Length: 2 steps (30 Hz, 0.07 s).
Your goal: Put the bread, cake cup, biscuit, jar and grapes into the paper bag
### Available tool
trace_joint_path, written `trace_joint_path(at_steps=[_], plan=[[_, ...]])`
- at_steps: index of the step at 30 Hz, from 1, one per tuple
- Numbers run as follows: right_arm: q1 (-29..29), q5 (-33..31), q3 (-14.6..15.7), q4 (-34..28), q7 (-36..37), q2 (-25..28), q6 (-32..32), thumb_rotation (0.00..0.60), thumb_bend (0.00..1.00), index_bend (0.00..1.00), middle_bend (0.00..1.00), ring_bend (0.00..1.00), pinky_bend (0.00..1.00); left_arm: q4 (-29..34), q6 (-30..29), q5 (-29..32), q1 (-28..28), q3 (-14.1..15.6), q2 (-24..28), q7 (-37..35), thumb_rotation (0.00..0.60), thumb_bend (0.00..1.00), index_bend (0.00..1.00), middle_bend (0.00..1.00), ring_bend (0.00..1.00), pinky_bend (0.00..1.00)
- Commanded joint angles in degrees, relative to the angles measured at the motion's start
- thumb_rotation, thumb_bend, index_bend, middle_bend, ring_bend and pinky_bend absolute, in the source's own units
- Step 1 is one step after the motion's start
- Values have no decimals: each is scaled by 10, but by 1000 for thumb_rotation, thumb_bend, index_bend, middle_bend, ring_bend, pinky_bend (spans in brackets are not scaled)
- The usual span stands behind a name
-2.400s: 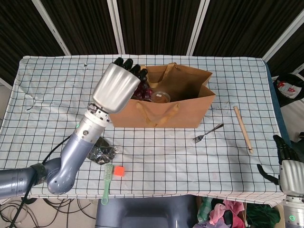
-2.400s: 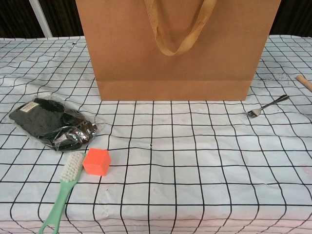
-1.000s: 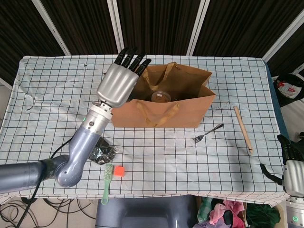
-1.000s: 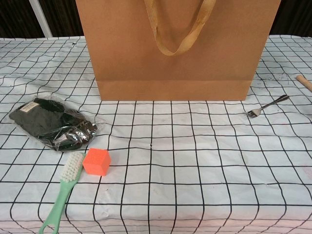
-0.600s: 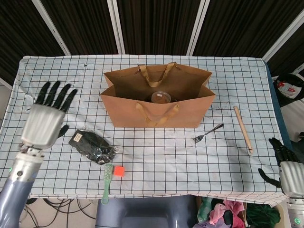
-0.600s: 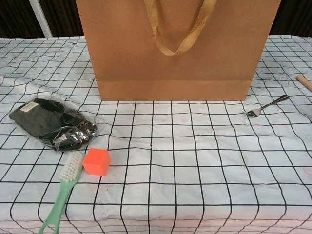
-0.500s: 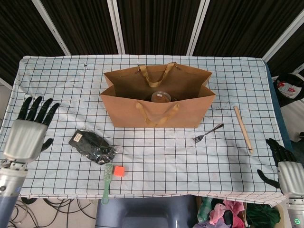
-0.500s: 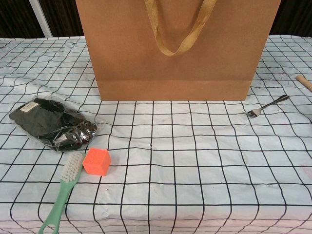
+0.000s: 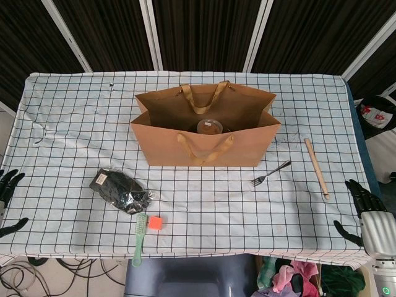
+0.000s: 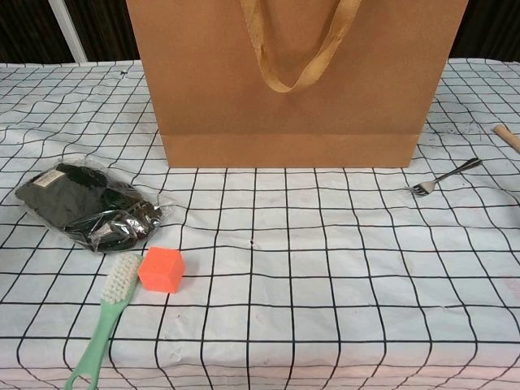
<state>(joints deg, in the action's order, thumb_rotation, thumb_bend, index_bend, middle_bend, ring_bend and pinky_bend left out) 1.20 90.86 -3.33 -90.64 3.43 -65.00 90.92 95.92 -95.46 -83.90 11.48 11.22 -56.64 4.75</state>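
Observation:
The brown paper bag stands upright and open mid-table; in the chest view its front wall fills the top. Through the mouth I see a round clear-lidded cup; whatever else is in the bag is hidden. A dark packet in clear wrap lies left of the bag. My left hand shows only at the left table edge, fingers spread, holding nothing. My right hand hangs off the near right corner, fingers apart and empty.
A green brush and an orange cube lie near the front edge. A fork and a wooden stick lie right of the bag on the checked cloth.
My left hand held dark grapes over the bag, opened, then swept left and down to the table's left edge. The grapes no longer show. The right hand barely shifted.

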Motion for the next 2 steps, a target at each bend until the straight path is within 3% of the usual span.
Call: trace_joint_path(at_steps=[1,2], plan=[[0,7,4,-4,-6,2,-1,600,180,85,62,135,199,-35,10,0,-15,-9,-25,-43,600,0,99,70,0,20],[1,9,5,-5,-7,2,-1,600,180,85,62,135,199,-38,10,-1,-15,-12,-25,-42,600,0,99,70,0,20]])
